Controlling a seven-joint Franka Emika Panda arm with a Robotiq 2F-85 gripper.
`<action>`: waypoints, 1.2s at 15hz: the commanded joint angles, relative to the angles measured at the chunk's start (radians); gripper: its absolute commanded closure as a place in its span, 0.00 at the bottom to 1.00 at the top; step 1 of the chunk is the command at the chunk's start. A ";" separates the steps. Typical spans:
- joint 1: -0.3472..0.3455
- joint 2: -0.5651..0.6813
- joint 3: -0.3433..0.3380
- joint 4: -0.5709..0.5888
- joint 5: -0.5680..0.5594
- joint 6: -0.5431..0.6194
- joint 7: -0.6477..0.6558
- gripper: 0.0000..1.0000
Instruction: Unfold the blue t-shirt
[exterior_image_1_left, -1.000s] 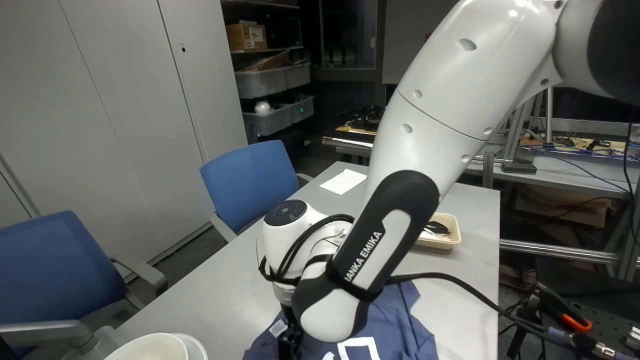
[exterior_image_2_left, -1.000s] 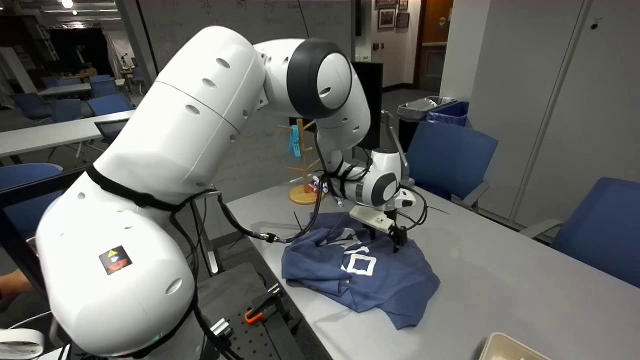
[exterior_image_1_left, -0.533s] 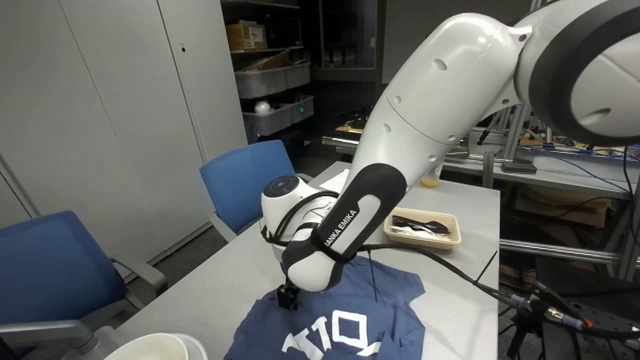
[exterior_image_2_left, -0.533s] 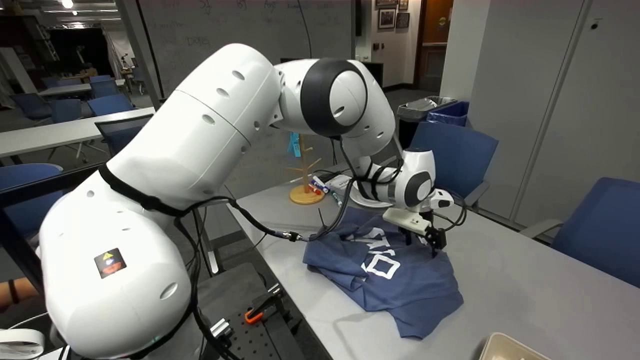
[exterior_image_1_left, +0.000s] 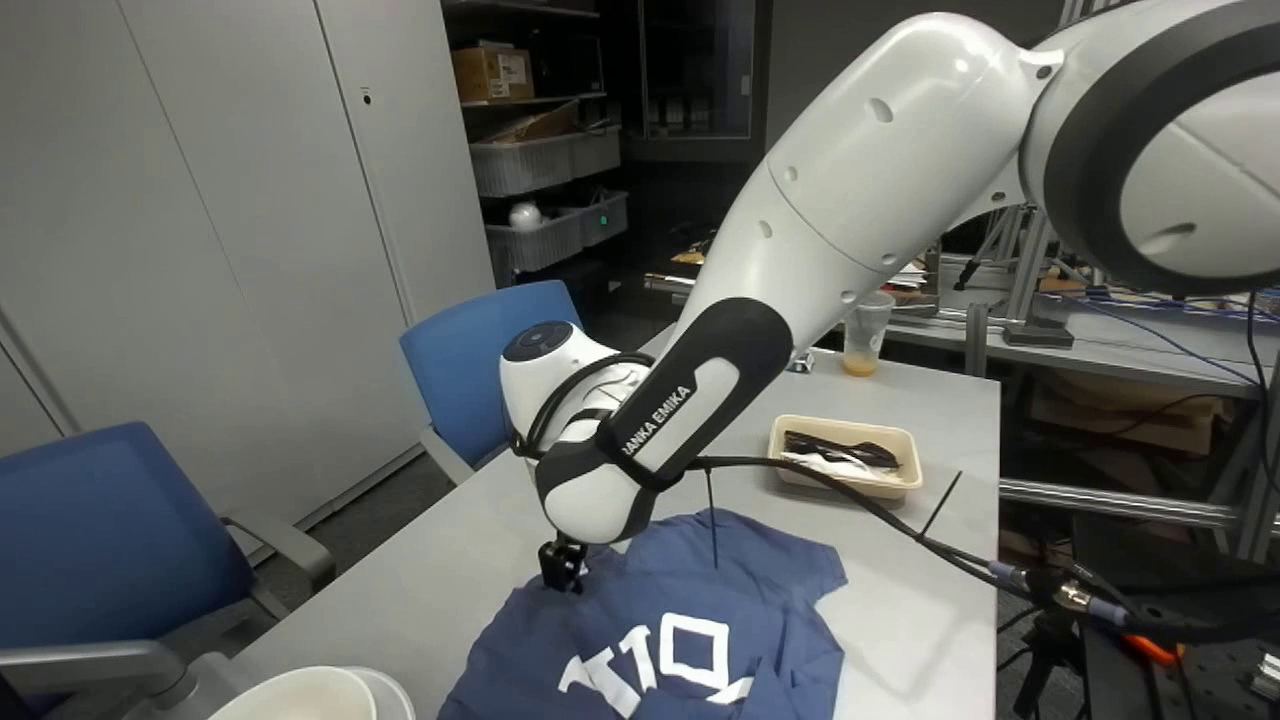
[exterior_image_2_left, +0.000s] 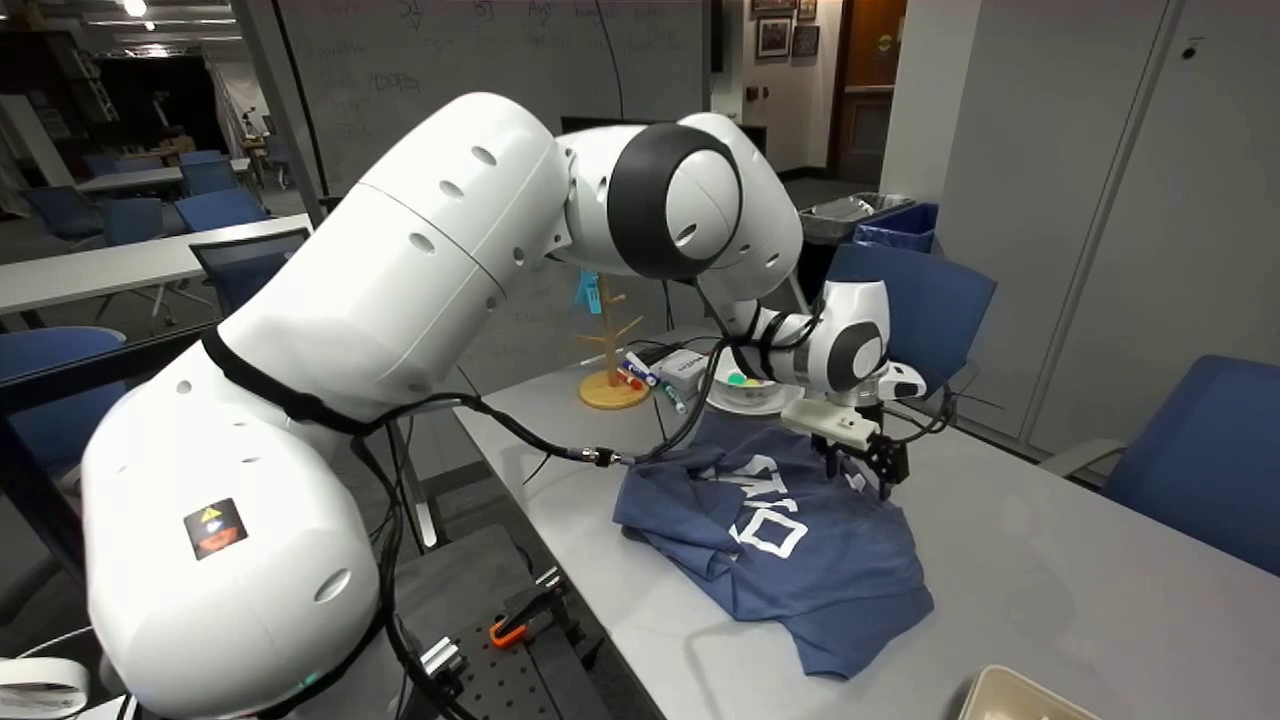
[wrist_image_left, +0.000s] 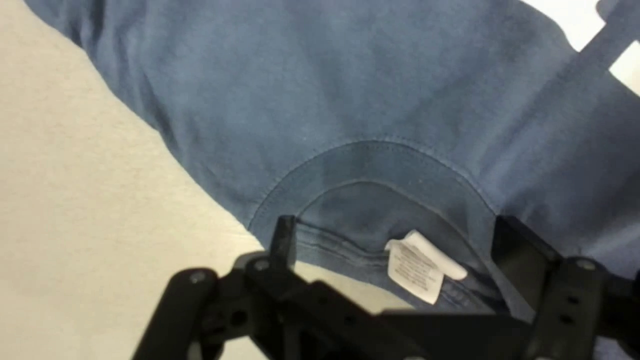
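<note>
The blue t-shirt (exterior_image_1_left: 745, 570) lies on the table with white letters facing up. In an exterior view (exterior_image_2_left: 840, 570) its left part is folded and bunched. My gripper (exterior_image_1_left: 563, 568) is over the collar, and its fingers show apart in an exterior view (exterior_image_2_left: 858, 480). In the wrist view the gripper (wrist_image_left: 395, 225) is open, one finger at each side of the neck opening of the t-shirt (wrist_image_left: 325, 90). A white tag (wrist_image_left: 415, 272) lies inside the collar between the fingers. I cannot tell whether the fingertips touch the cloth. The near end of the shirt is cut off in an exterior view.
A beige tray (exterior_image_1_left: 845, 488) with dark and white items is near the shirt. White bowls (exterior_image_1_left: 300, 695) stand at the table's edge. A plastic cup (exterior_image_1_left: 866, 335) stands farther back. A wooden stand (exterior_image_2_left: 612, 390) and several markers (exterior_image_2_left: 640, 370) are beside the shirt. Blue chairs (exterior_image_1_left: 500, 345) border the table.
The arm has moved to the right in an exterior view, and the t-shirt has slid the same way with it. Over the last half second the gripper rises slightly while the shirt barely moves.
</note>
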 joint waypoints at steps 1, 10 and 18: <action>-0.010 -0.138 0.016 -0.127 -0.006 -0.083 0.022 0.00; -0.088 -0.277 0.084 -0.355 0.128 -0.194 0.082 0.00; -0.163 -0.176 0.111 -0.339 0.268 -0.049 0.088 0.00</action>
